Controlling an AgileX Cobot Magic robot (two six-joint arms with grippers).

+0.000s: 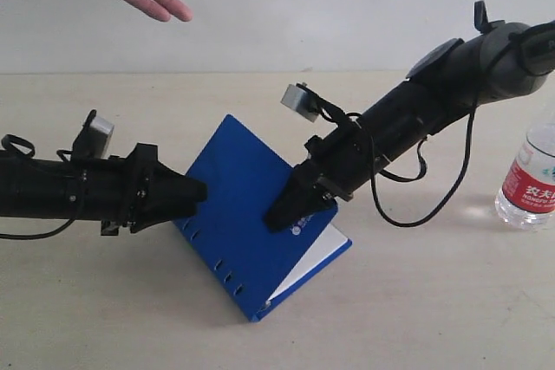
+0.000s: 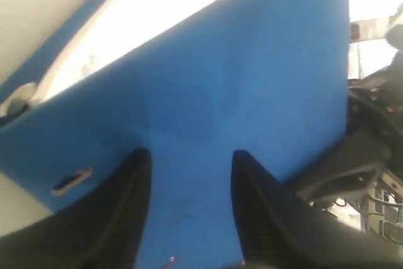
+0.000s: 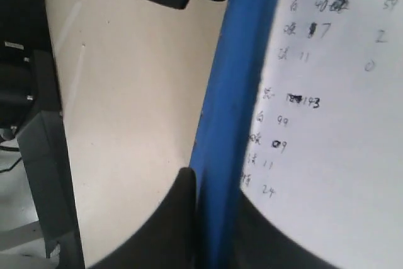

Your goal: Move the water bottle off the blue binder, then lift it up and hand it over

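Under blue binder (image 1: 234, 205), beige tabletop (image 1: 416, 301); behind, white wall (image 1: 347, 6)

Both arms reach low toward the middle: left gripper (image 1: 199, 191) with jaws apart, right gripper (image 1: 277, 217) angled down, pinched on binder (image 1: 234, 205).

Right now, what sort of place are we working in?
Probably an office or lab test bench: a plain beige table against a bare white wall, with a blue binder of handwritten sheets and a water bottle.
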